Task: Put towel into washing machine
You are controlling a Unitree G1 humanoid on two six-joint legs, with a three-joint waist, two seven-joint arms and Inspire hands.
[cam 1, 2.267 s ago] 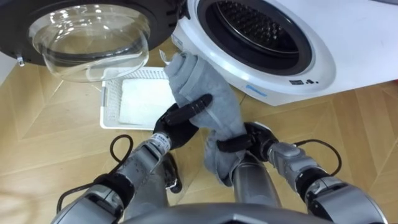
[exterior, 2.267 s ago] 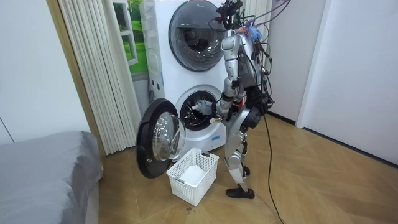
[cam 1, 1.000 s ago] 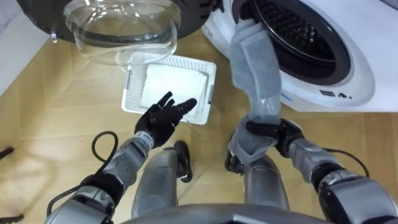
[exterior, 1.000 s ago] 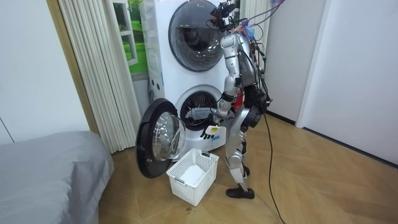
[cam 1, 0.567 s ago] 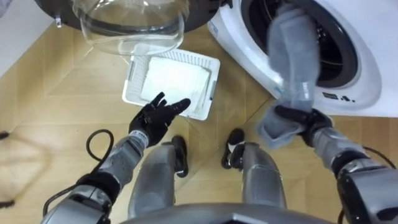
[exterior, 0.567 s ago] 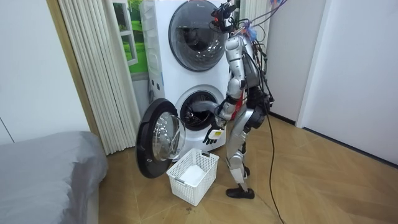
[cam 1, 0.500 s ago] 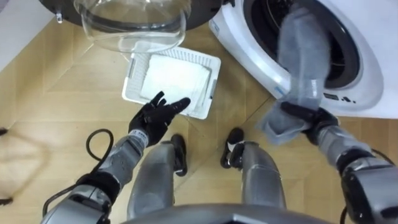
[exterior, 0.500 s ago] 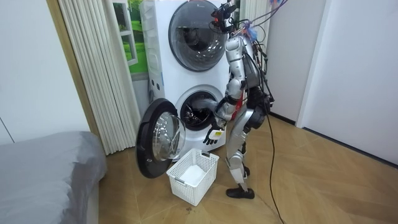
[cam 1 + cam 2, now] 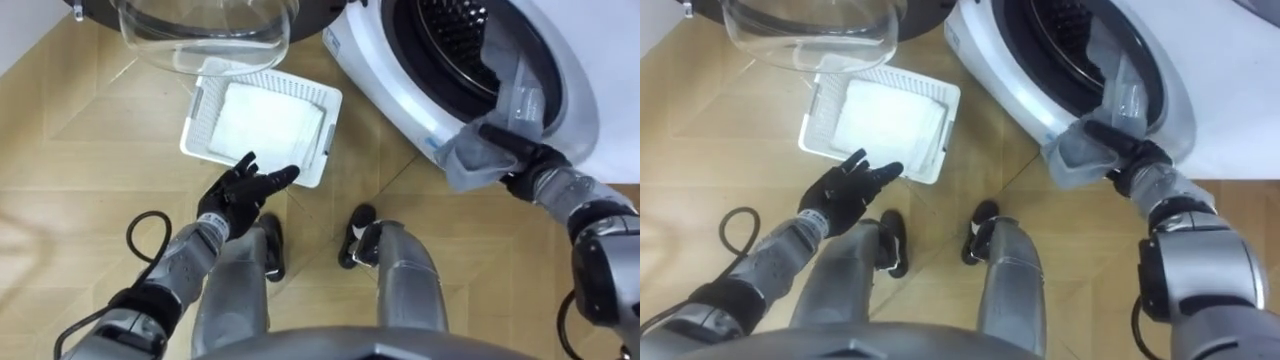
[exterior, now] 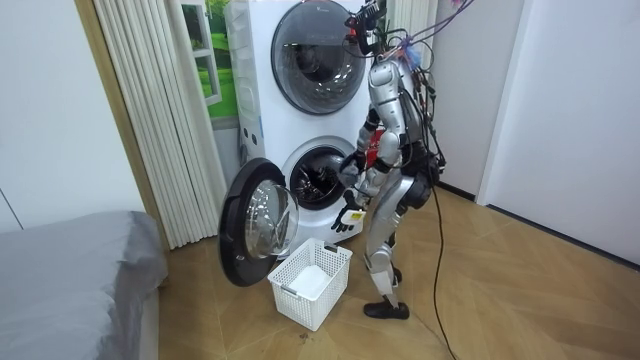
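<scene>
Gripping the grey towel [image 9: 523,95] in my right hand [image 9: 530,165], I had its fingers curled round the bunched near end at the rim of the washing machine [image 9: 400,75]. From that hand the towel's long axis ran far and slightly right, into the drum [image 9: 450,30]. My left hand [image 9: 240,190] hung open over the floor, well apart, so the right was nearer. I counted one towel, one basket [image 9: 192,128], one white cloth [image 9: 265,115] and one open door [image 9: 200,30].
</scene>
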